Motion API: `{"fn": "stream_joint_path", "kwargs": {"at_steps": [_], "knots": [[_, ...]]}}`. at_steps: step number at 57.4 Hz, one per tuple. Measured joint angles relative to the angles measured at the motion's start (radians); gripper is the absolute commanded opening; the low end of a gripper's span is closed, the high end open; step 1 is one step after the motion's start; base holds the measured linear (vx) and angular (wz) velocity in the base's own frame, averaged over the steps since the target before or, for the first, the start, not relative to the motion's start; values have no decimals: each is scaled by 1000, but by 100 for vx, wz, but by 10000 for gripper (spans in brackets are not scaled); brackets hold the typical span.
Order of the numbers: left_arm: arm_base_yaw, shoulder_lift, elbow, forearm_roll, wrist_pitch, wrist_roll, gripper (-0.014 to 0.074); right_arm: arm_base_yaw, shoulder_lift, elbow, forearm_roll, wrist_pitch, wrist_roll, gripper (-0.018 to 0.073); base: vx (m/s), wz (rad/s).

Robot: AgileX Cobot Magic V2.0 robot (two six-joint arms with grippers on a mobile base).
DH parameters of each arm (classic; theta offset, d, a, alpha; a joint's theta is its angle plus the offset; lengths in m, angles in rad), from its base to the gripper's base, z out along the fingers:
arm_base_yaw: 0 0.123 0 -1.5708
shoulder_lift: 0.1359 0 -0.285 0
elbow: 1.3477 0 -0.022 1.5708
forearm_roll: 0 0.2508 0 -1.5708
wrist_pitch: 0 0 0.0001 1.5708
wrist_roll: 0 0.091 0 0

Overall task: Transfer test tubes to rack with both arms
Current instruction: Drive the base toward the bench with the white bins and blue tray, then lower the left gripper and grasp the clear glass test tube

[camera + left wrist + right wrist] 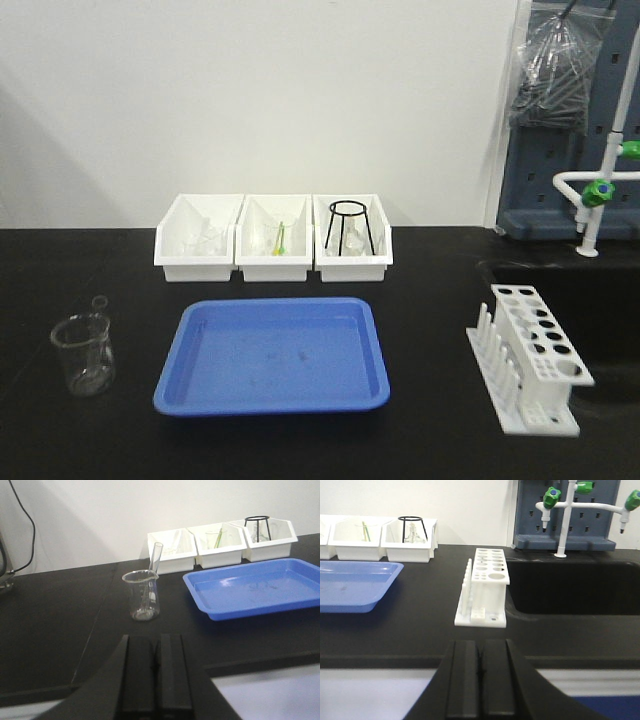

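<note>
Status: slim clear glass test tube [156,559] leans in wide glass beaker [141,597], top graspable; your left hand [156,672], right hand [480,680] seem closed, empty.

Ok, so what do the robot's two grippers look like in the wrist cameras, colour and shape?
They look alike. The left gripper and right gripper each show two flat, matte black, rectangular fingers with squared tips, widening below into a smooth curved black housing. No markings, labels or sleeves show. A thin black cable hangs at the left wrist view's edge; whether it belongs to the arm is unclear.
</note>
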Motion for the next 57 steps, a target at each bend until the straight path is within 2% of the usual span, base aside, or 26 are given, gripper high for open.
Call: {"fn": "stream_joint_path", "kwargs": {"at_steps": [28,57], "knots": [[0,0,0,0,0,0,-4,0,0,0,0,0,0,-8,34,2],[0,0,0,0,0,0,-4,0,0,0,0,0,0,-8,18,0]]}}
